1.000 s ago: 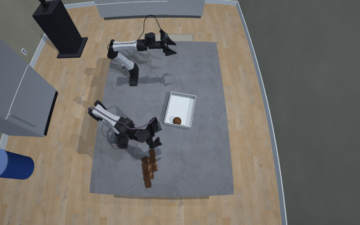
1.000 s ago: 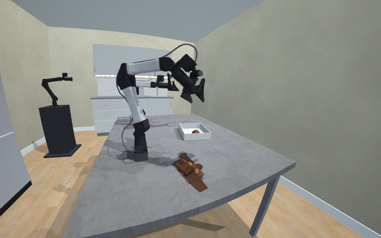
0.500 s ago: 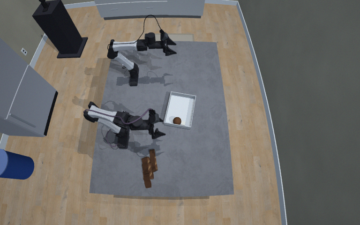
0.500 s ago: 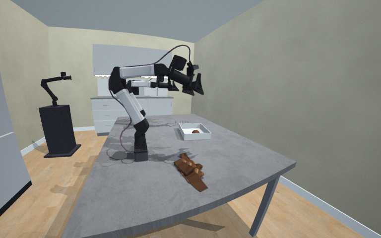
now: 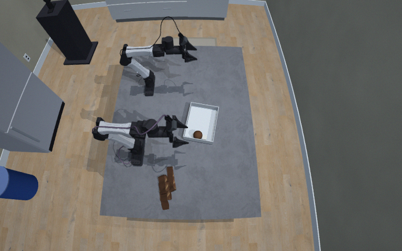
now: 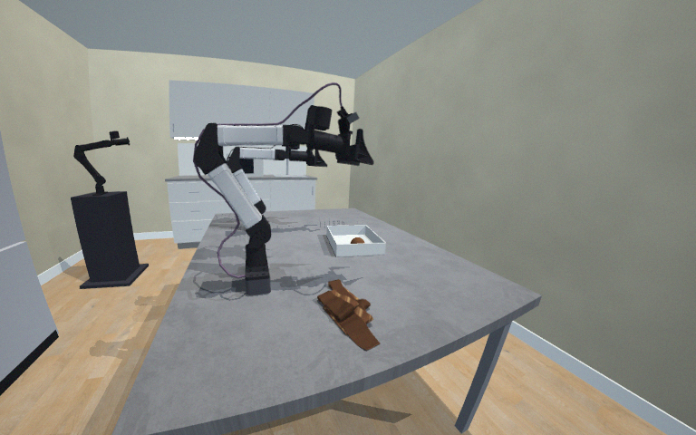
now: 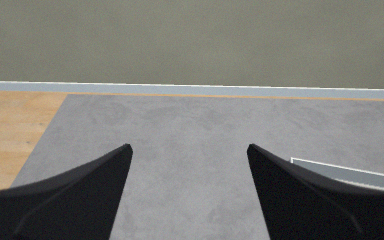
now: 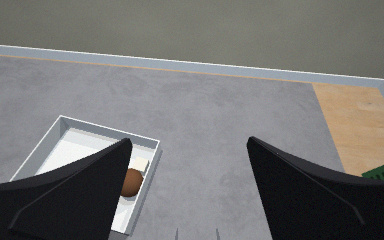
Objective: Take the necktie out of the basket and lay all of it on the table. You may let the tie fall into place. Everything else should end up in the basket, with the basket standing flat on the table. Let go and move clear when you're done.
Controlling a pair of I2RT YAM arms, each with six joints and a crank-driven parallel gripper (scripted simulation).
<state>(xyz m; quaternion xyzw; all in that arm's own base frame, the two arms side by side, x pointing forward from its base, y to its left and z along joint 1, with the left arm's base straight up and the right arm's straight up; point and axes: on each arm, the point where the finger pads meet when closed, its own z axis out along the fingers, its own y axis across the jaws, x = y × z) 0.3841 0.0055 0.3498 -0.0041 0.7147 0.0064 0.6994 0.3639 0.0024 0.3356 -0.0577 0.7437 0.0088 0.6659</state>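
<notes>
The brown necktie (image 5: 163, 183) (image 6: 339, 306) lies folded in a loose heap on the table, well clear of the basket. The white basket (image 5: 215, 121) (image 6: 360, 249) (image 7: 350, 175) (image 8: 100, 132) stands flat on the table. A brown ball (image 5: 197, 135) (image 6: 357, 240) (image 8: 133, 182) and a small cream block (image 8: 142, 164) are inside it at one end. My right gripper (image 5: 188, 135) (image 8: 189, 140) is open and empty, raised high above the table beside the basket. My left gripper (image 5: 197, 54) (image 7: 190, 146) is open and empty, also raised, at the far side from the tie.
A blue cylinder (image 5: 22, 184) and a black pedestal (image 5: 72, 35) (image 6: 105, 230) stand on the floor off the table. A green object (image 8: 375, 173) shows at the right edge of the right wrist view. The tie lies between the right arm's base and the near table edge.
</notes>
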